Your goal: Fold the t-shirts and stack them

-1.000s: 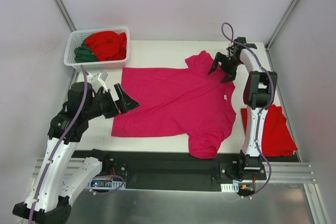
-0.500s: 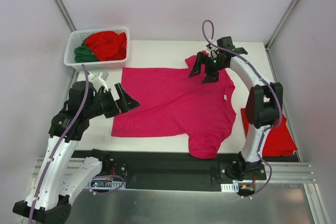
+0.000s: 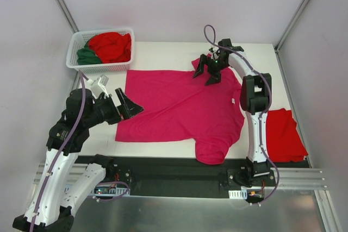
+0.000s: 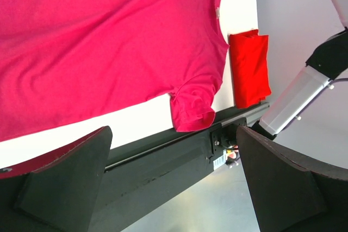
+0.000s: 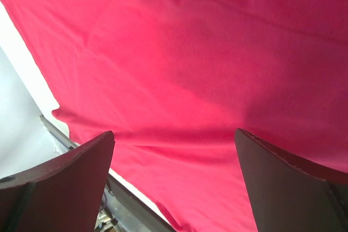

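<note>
**Top view.** Magenta t-shirt [image 3: 179,107] lies spread flat on the table [image 3: 163,50], hem toward the left arm and collar toward the right arm. Judged: it is laid out this way so it can be folded.
- Left gripper [image 3: 122,101]: jaws wide apart, nothing between them. The hem's near corner sits off to the near side of the tips.
- Right gripper [image 3: 205,73]: jaws also spread and empty. The far sleeve and shoulder lie directly under the tips (contact w/ cloth: cannot tell).
- Folded red t-shirt [image 3: 285,134] sits well behind the right jaws, beside that arm's base. It probably serves as the start of the stack.
- Basket [image 3: 73,63] is off beyond the left jaws. It holds a crumpled red t-shirt [image 3: 111,46] and a dark green t-shirt [image 3: 86,56], presumably awaiting their turn.

**Left wrist view.** Both fingers [image 4: 65,177] frame the shot, far apart, with no cloth pinched. Magenta cloth spreads ahead of the jaws, and the near sleeve falls roughly between the tips. The folded red item is ahead, toward the right-hand finger.

**Right wrist view.** The fingers [image 5: 293,183] stand wide w/ nothing gripped. Magenta fabric fills nearly the whole gap, close below. A strip of bare table shows past the left-hand finger.

**Assessment.** The fold has not started. The two open grippers at opposite ends look like an approach to pinch pts.
</note>
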{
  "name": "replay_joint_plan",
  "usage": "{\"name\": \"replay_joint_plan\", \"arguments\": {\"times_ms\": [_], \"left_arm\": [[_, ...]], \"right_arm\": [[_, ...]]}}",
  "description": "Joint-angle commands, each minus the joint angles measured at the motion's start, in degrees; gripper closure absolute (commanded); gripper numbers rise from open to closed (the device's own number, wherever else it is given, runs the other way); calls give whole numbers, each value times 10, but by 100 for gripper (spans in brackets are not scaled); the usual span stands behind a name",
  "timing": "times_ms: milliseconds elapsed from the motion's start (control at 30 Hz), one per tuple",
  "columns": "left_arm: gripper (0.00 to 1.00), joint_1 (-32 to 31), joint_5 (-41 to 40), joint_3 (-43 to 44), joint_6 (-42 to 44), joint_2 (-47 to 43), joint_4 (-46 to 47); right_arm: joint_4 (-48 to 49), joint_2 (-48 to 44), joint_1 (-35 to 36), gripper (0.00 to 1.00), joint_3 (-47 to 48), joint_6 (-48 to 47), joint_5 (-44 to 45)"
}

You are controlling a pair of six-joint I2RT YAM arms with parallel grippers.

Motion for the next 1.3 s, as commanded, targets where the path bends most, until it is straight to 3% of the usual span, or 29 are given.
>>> {"name": "replay_joint_plan", "arguments": {"times_ms": [0, 467, 1067, 1267], "left_arm": [[1, -2, 11, -2, -17, -7, 8], [1, -1, 18, 0, -15, 0, 2], [1, -2, 27, 12, -1, -16, -22], [1, -2, 28, 8, 5, -14, -25]], "right_arm": [[-35, 13, -17, 4, 31, -12, 18], [-55, 30, -91, 4, 46, -33, 56], [-79, 37, -116, 4, 102, -58, 132], [-57, -94, -106, 4, 1, -34, 64]]}}
